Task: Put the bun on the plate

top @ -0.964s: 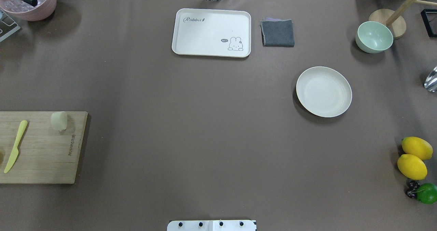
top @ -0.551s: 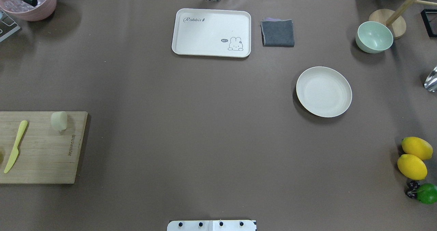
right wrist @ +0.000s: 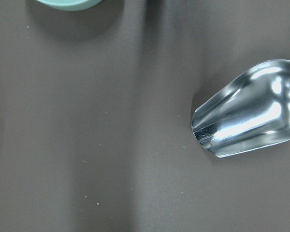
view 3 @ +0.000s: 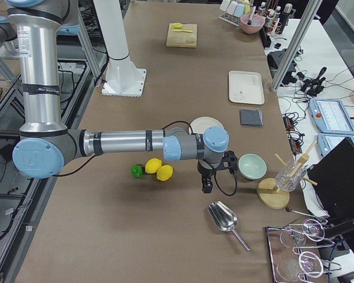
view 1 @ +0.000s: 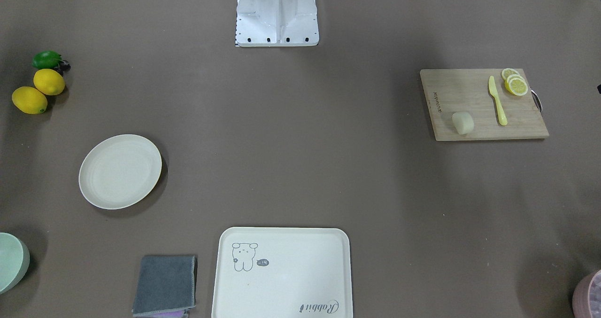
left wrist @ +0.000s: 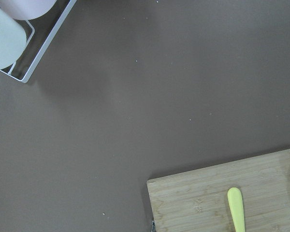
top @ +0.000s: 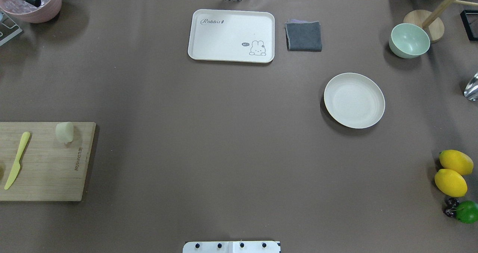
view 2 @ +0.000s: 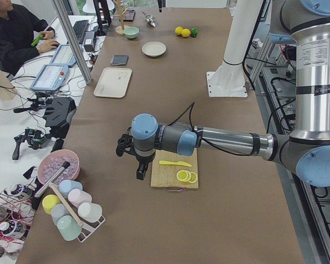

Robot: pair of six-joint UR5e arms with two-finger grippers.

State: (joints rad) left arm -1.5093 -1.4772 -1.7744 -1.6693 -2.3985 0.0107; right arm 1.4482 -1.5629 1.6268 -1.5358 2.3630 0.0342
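The bun (top: 64, 132) (view 1: 462, 122), a small pale lump, lies on the far corner of a wooden cutting board (top: 48, 170) (view 1: 469, 92) on my left side. The round cream plate (top: 354, 100) (view 1: 120, 171) (view 2: 154, 49) stands bare on the right half of the table, far from the bun. My left gripper (view 2: 138, 175) hangs over the table just beyond the board's outer end. Far off at the table's right end, the right gripper (view 3: 206, 187) hovers between the lemons and a mint bowl. I cannot tell whether either one is open or shut.
A yellow knife (top: 16, 159) and lemon slices (view 1: 514, 82) share the board. A rabbit tray (top: 231, 35) and grey cloth (top: 303, 36) lie at the far edge. Mint bowl (top: 409, 40), metal scoop (right wrist: 251, 116), lemons (top: 452, 172) and lime (top: 466, 212) sit right; cup rack (view 2: 71, 212) left.
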